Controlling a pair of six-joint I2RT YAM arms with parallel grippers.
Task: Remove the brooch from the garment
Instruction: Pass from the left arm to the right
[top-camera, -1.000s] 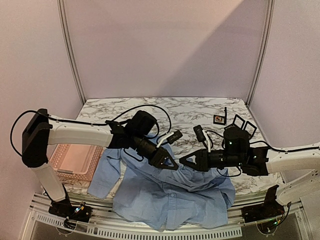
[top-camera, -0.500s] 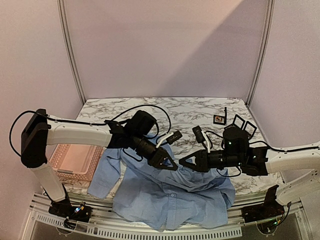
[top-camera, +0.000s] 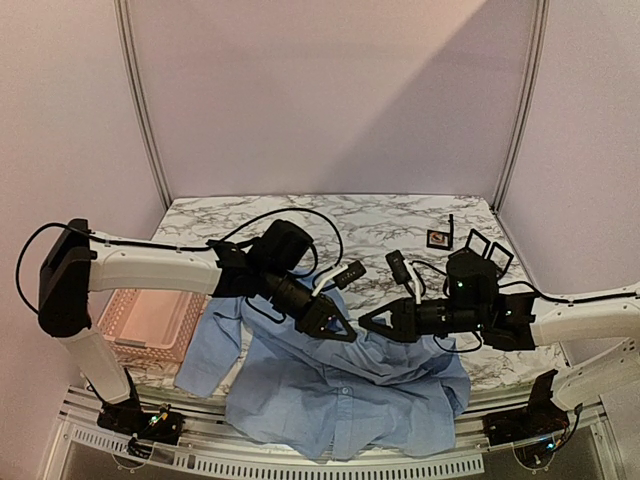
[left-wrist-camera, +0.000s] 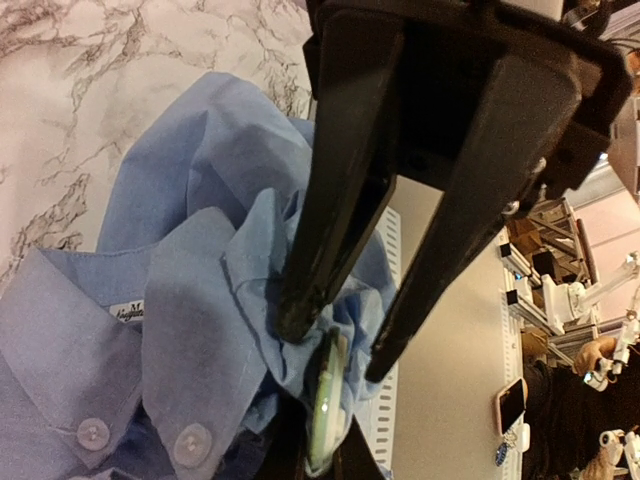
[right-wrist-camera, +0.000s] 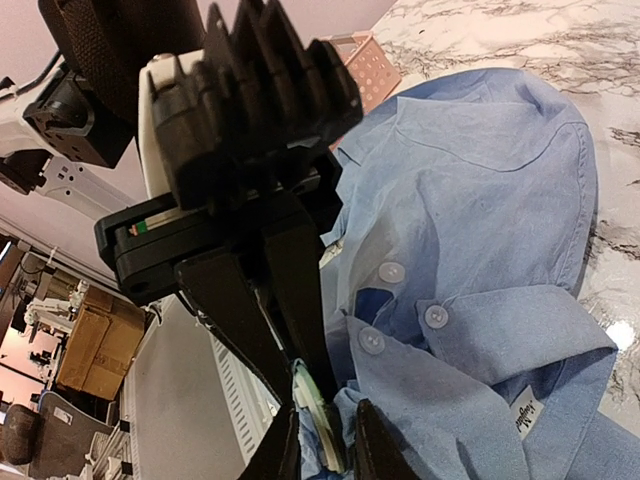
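Marble table (top-camera: 400, 215) — shirt (top-camera: 340, 390), collar label (left-wrist-camera: 128, 312): "M", script below illegible.

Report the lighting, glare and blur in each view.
Top external: a diagonal shadow edge crosses the lilac back wall. Left wrist: the black right gripper looms dark; the room beyond is blurred. Right wrist: glare spots the white marble table; the light blue shirt is sharp.

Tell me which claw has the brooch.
The left claw: the pale round brooch sits edge-on between its fingers. The right claw is still closing around it.
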